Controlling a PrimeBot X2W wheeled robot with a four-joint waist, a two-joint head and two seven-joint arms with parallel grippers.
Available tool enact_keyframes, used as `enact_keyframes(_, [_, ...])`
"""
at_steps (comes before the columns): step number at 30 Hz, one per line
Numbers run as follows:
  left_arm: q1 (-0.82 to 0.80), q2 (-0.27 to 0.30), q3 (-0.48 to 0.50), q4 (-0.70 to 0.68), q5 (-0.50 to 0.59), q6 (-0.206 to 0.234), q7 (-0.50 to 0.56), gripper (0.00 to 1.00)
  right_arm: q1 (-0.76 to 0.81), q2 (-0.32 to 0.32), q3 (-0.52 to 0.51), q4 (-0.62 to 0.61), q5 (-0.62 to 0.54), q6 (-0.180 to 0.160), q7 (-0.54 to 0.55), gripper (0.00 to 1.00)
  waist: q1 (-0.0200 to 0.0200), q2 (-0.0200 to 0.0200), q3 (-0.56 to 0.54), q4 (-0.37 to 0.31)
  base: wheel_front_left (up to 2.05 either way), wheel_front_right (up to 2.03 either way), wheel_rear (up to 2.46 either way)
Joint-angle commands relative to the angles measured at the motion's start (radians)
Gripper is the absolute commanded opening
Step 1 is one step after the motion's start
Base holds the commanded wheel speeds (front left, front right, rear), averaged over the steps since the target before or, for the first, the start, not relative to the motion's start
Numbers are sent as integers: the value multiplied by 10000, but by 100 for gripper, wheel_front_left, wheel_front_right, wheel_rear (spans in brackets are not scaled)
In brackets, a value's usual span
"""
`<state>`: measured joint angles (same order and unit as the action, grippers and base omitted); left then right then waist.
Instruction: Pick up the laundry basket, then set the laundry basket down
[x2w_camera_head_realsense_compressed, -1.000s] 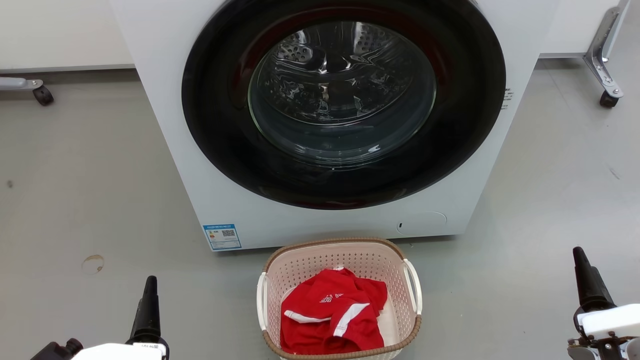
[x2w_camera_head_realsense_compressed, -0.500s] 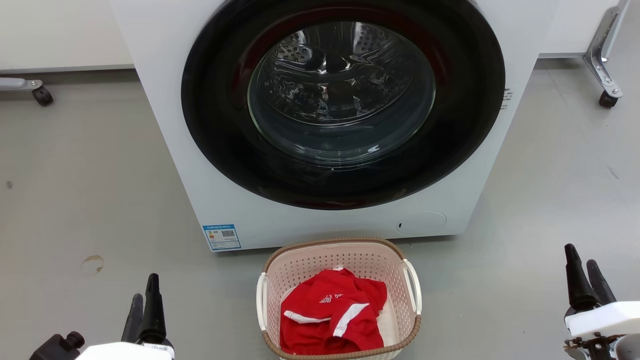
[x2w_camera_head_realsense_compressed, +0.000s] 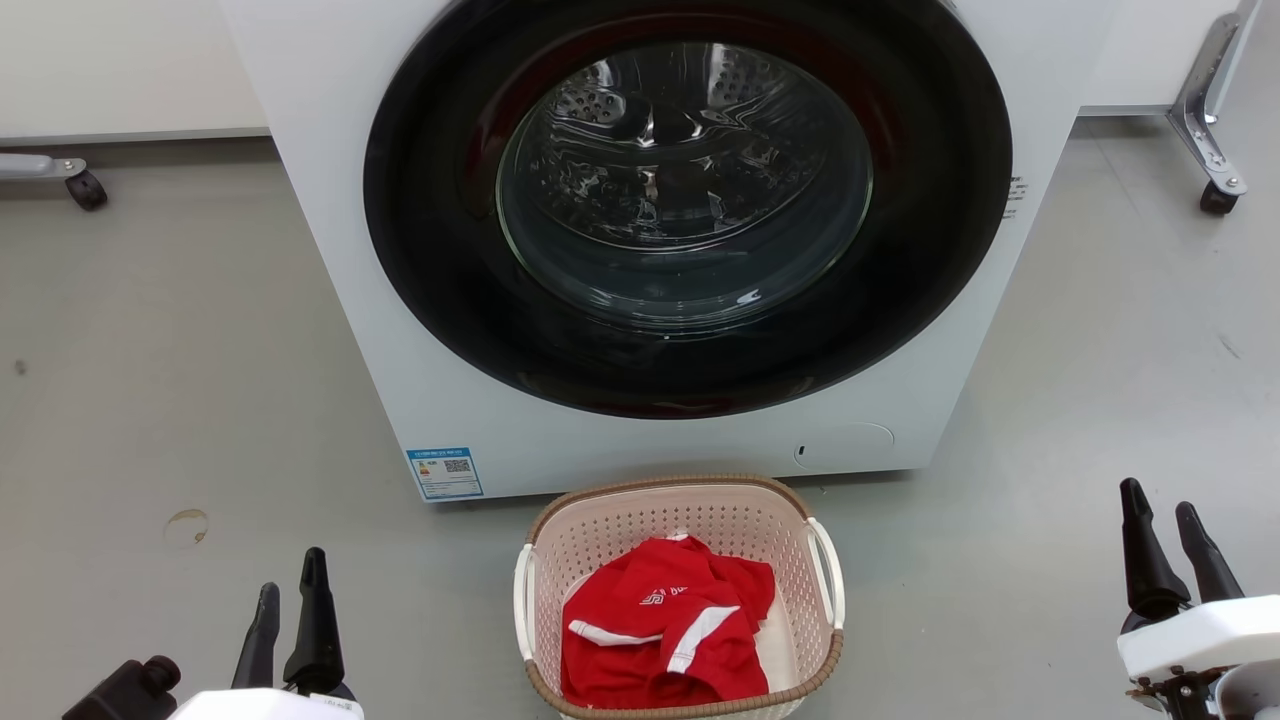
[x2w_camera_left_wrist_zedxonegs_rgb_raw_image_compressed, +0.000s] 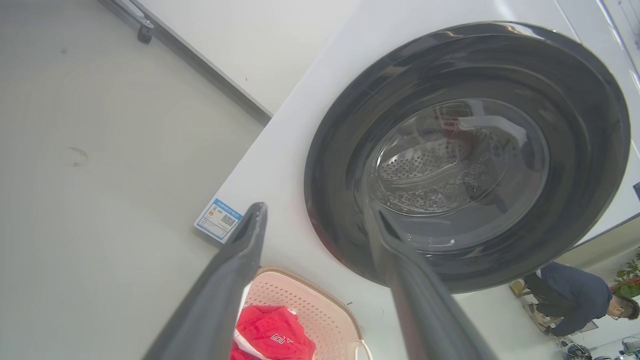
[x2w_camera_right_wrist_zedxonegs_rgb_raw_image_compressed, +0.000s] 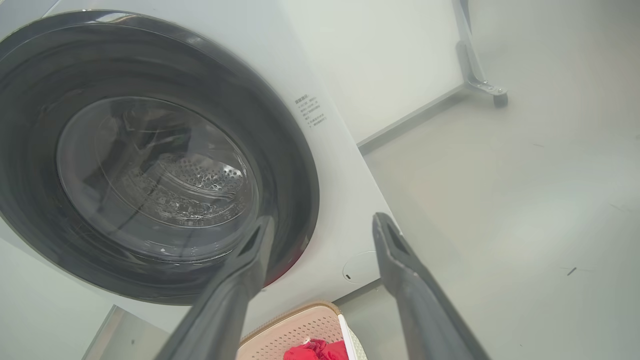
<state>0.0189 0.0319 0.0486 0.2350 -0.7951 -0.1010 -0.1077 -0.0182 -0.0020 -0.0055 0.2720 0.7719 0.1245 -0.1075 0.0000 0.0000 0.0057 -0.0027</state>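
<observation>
Grey floor (x2w_camera_head_realsense_compressed: 150, 380) w/ basket (x2w_camera_head_realsense_compressed: 700, 525), washer (x2w_camera_head_realsense_compressed: 620, 450)

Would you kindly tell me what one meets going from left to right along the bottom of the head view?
The left gripper, jaws open → laundry basket holding a red shirt → right gripper, jaws open.

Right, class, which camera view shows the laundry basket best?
The head view: the laundry basket sits nearly whole, both white handles and the red shirt inside visible. The left wrist view catches part of it at the bottom edge; the right wrist view, just a corner.
</observation>
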Motion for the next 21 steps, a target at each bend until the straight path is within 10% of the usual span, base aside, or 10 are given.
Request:
enact_keyframes(1, [-177, 150, 146, -322, 330, 12, -147, 100, -528, -288, 170, -336, -286, 42, -172, 100, 0, 0, 2, 9, 0, 0, 0])
enact_keyframes(21, [55, 245, 15, -419, 2755, 67, -743, 100, -584, -371, 602, -357, -2416, 50, -759, 100, 0, 0, -166, 54, 0, 0, 0])
